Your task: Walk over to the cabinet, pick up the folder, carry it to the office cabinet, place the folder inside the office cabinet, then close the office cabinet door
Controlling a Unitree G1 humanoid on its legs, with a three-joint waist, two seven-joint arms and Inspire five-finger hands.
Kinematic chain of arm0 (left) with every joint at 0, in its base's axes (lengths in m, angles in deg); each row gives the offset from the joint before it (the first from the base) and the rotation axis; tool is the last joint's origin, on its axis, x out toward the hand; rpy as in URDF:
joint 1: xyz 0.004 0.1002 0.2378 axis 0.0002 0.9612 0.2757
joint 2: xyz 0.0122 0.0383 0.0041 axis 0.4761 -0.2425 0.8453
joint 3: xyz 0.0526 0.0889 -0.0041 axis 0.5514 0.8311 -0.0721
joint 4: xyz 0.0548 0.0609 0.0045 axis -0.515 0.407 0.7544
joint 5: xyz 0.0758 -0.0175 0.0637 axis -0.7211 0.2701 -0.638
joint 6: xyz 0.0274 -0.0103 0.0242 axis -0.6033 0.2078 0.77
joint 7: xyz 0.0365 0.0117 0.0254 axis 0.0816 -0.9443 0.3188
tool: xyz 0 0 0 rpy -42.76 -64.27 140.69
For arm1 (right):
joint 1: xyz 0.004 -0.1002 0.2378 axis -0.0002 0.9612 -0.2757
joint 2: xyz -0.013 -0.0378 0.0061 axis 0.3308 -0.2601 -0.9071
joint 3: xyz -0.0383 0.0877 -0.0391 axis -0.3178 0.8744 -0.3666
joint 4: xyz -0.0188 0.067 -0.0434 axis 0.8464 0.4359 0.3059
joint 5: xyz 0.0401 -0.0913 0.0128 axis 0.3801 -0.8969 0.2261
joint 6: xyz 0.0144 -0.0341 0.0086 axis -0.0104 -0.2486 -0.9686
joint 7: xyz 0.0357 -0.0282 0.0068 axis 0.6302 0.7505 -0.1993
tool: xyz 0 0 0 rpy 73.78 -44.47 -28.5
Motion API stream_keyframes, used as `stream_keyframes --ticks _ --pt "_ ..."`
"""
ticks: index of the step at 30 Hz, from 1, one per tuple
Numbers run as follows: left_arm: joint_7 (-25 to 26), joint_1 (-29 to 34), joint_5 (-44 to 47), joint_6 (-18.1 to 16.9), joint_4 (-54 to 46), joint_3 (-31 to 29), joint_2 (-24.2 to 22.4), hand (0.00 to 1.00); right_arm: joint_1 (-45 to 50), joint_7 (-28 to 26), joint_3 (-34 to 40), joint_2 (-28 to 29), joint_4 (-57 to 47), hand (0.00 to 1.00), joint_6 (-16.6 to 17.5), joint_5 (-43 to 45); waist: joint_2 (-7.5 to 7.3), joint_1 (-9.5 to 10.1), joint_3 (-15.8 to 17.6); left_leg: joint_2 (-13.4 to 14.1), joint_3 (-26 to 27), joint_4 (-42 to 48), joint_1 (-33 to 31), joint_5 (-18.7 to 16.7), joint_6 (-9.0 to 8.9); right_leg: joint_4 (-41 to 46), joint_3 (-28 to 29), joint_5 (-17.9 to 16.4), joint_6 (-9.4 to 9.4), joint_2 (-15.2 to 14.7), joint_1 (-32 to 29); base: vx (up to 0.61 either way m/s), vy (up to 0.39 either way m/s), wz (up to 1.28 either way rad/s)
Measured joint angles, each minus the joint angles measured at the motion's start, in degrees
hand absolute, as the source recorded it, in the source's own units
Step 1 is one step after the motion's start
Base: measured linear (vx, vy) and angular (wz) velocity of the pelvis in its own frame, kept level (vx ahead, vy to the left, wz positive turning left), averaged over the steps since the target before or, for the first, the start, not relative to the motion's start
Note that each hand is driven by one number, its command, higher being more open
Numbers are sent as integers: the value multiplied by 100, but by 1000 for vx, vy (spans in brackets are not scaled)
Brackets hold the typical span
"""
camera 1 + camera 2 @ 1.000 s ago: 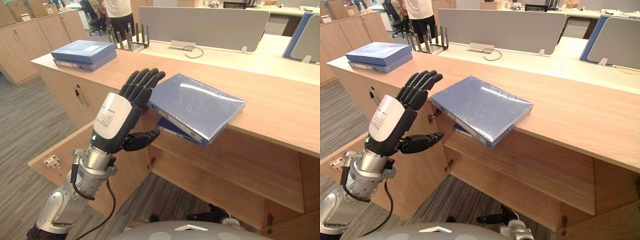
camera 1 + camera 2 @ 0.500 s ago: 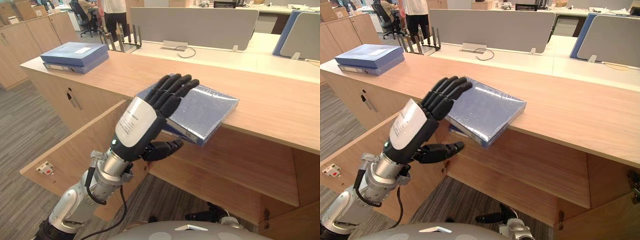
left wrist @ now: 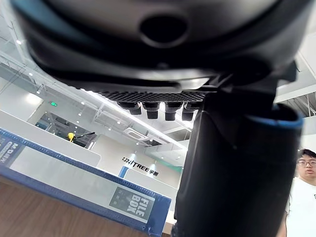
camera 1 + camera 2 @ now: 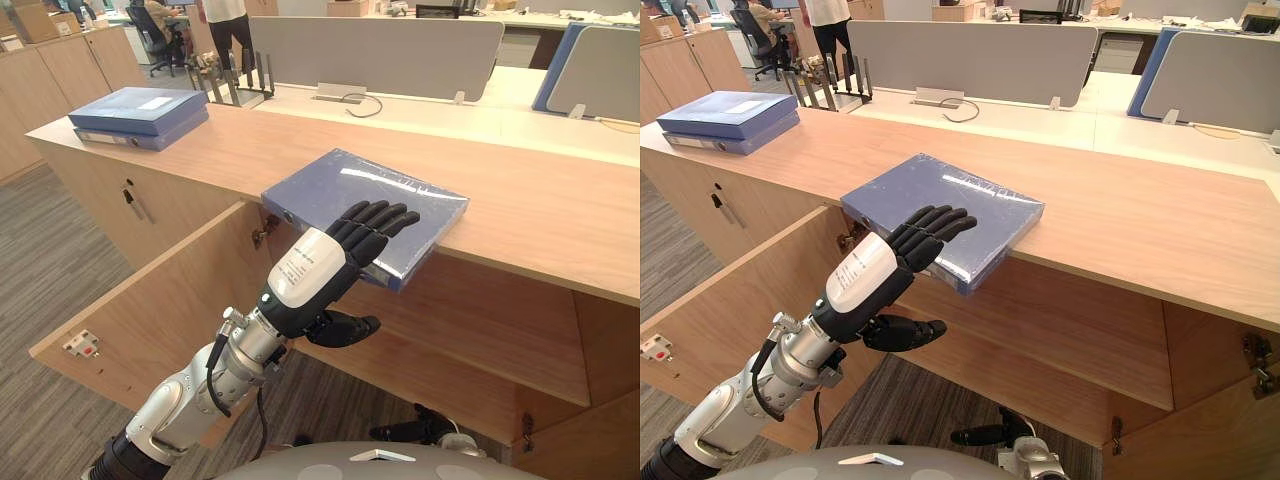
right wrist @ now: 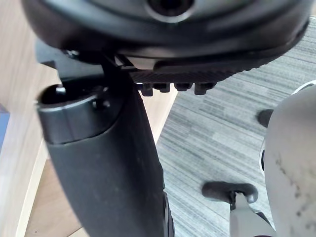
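Left robot hand [image 4: 320, 265] by folder [image 4: 400, 195] at surface [image 4: 540, 215] edge.
Eye view: fingers straight near folder top, thumb spread below, no grip. Left wrist view: folder's labelled spine, a person [image 3: 302, 197].

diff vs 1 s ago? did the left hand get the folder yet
Left hand came down and to the right from beside the folder: straight fingers now hover by its overhanging near corner, thumb below the edge. Not clamped yet. Head camera shifted too. Folder, far folder stack and open cabinet door look unmoved.
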Motion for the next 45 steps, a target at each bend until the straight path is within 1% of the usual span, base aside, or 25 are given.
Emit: stream_keyframes --ticks 5,7,9,12,14,18,19,21,25,31,35,39,40,43,45 --pt "56 -273 -27 29 203 180 -121 100 25 32 -6 -1 -10 100 0 160 0 0 -6 6 13 0 -14 0 -1 8 9 1 -1 2 -21 -1 0 -1" --pt "119 -442 -163 120 455 257 -226 100 76 49 -19 0 -98 100 0 168 8 -12 -53 17 32 -1 -35 0 0 15 43 4 -6 3 -63 2 1 -7" --pt "147 -454 -258 130 616 270 -304 100 90 53 -21 0 -133 100 -1 169 10 -35 -63 21 48 -1 -30 0 0 15 74 6 -9 3 -70 5 1 -7" --pt "183 -537 -348 210 926 447 -332 100 125 62 -21 -1 -194 100 0 175 11 -64 -73 29 58 -1 -25 3 4 14 89 6 -10 7 -73 5 -4 -3" --pt "214 -697 -489 246 1256 592 -332 100 120 66 -30 5 -213 100 -4 175 -1 -66 -59 24 21 -6 17 24 27 8 64 0 -19 10 -71 9 -10 3" --pt "251 -719 -631 260 1717 630 -334 100 158 72 -77 28 -374 100 -5 174 -33 -161 -35 30 2 -8 59 27 21 -3 52 -29 -37 13 -51 0 0 0" --pt "257 -719 -686 255 1792 645 -333 100 160 86 -78 35 -383 100 -5 174 -66 -166 -14 32 1 -8 69 25 19 0 51 -42 -37 12 -46 0 0 0" --pt "271 -721 -740 252 1831 669 -334 100 161 119 -77 44 -385 100 -5 173 -75 -167 -8 31 -11 -8 70 25 18 0 38 -49 -33 12 -41 4 -5 2" --pt "411 -917 -817 244 1972 773 -340 100 170 161 -74 68 -421 100 -9 171 -104 -165 14 24 -40 -8 69 25 13 -5 7 -59 -30 9 -28 7 -7 3" --pt "484 -1142 -935 260 2049 776 -342 100 153 171 -51 112 -445 100 -9 173 -104 -170 74 15 -50 -7 69 19 6 -37 -3 -61 -25 7 -13 0 0 0" --pt "539 -1170 -1004 292 1993 772 -377 100 159 182 -42 119 -480 100 -8 176 -119 -181 91 13 -37 -6 19 19 3 -67 12 -49 -15 8 -46 0 0 0" --pt "689 -1523 -1132 527 1828 747 -452 100 179 208 -8 117 -544 100 -7 214 -100 -180 88 16 -11 -2 -110 48 10 -54 37 -12 -10 13 -171 8 -6 -3" --pt "758 -1614 -1133 605 1677 643 -465 100 180 214 -9 121 -562 100 -7 219 -101 -202 87 14 19 0 -105 48 11 -53 77 -9 -11 8 -173 20 6 -8" --pt "940 -1832 -1137 661 1416 503 -480 100 188 222 -9 121 -584 100 -6 386 -94 -230 84 20 46 1 -108 48 10 -50 121 -6 -17 8 -170 28 1 -7" --pt "1058 -1846 -1138 740 1175 452 -487 100 189 224 -10 114 -585 100 -3 412 -68 -272 67 24 56 -1 -104 48 10 -39 150 -6 -19 9 -171 5 -2 -2"
